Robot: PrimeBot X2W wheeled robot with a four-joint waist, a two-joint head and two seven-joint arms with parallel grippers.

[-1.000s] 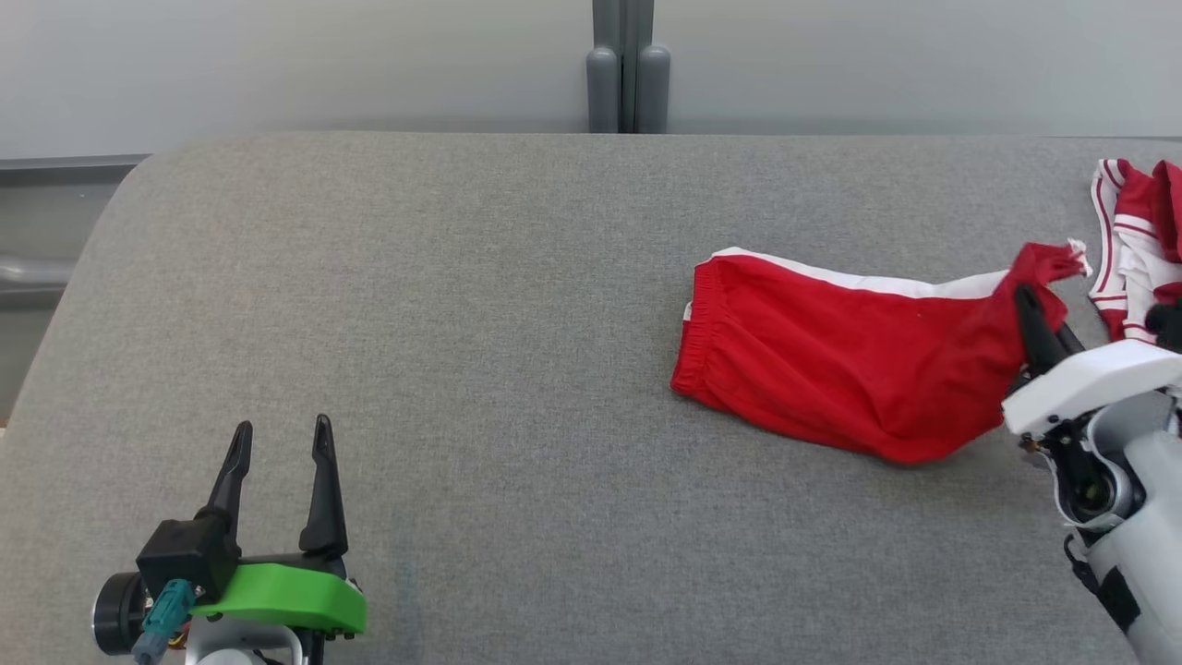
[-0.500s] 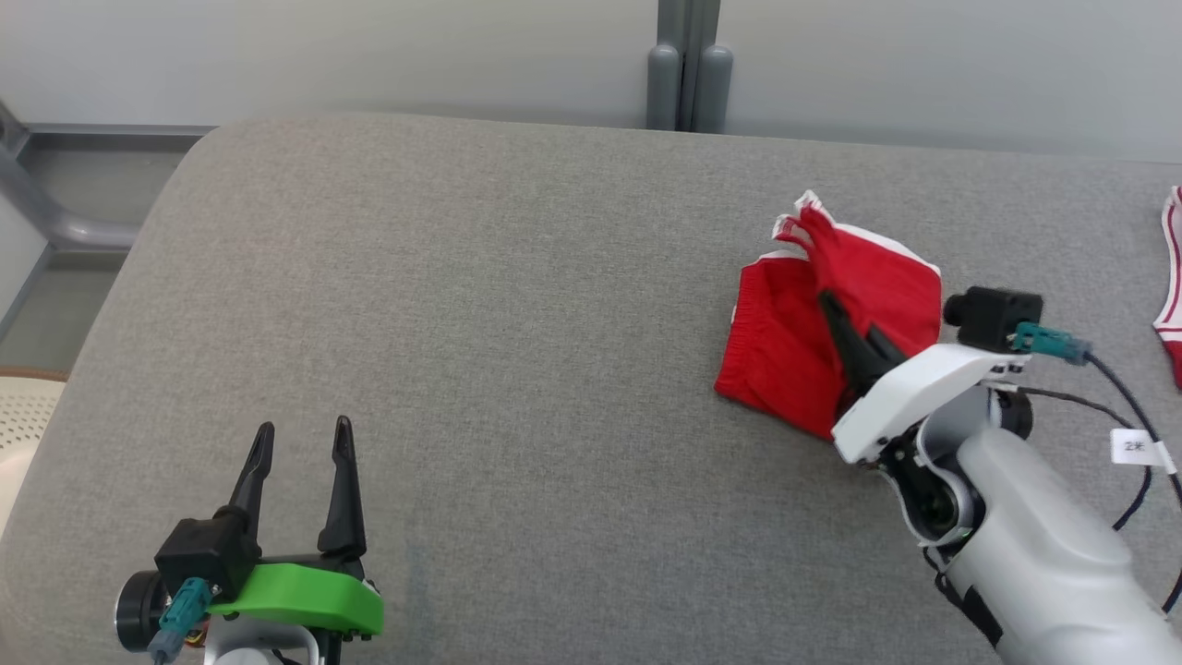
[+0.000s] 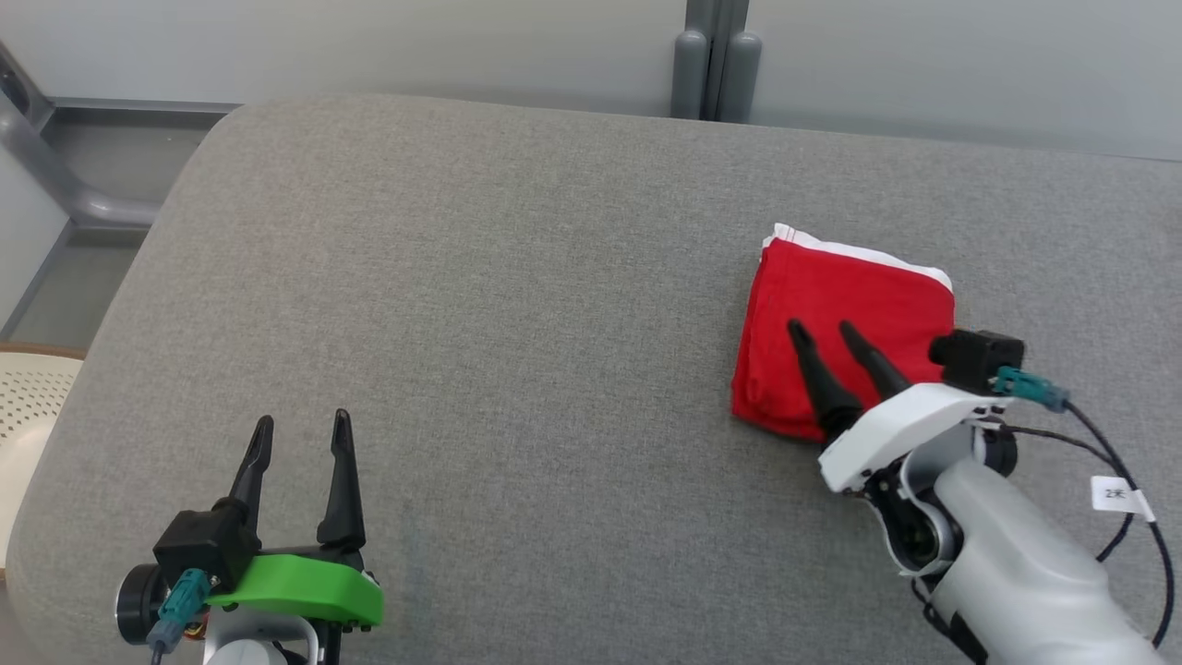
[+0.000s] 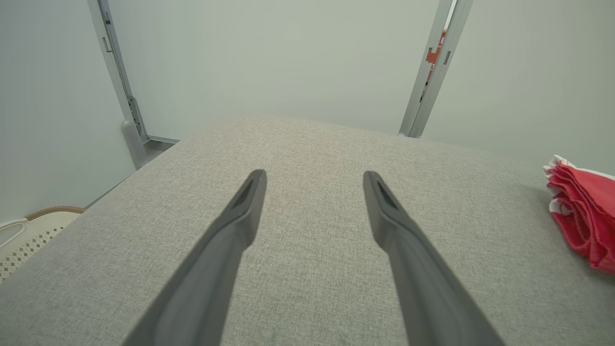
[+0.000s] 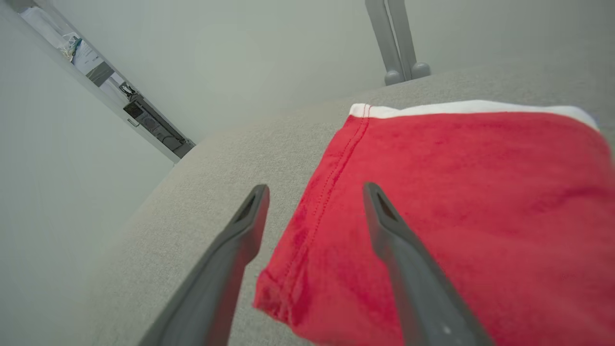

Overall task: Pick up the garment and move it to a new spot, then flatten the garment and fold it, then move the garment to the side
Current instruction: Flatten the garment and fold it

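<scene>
The garment (image 3: 868, 305) is a red pair of shorts with a white edge, lying folded in a compact square on the right of the grey cushion (image 3: 517, 323). In the right wrist view the garment (image 5: 471, 202) lies just beneath and ahead of the fingers. My right gripper (image 3: 820, 327) stands open above the garment's near left part, holding nothing. Over the cushion's near left corner my left gripper (image 3: 304, 418) is open and empty. From the left wrist camera the left gripper (image 4: 312, 175) points across bare cushion, with the garment (image 4: 584, 211) at the right edge.
A grey post (image 3: 716, 60) stands against the pale wall behind the cushion. A cream perforated basket (image 3: 23, 416) sits off the cushion's left edge. A cable with a white tag (image 3: 1117, 494) hangs from my right wrist.
My right gripper has carried the garment's free end over onto the rest, making a fold, and then opened and let it go. The head camera has turned left. The left gripper stays still.
</scene>
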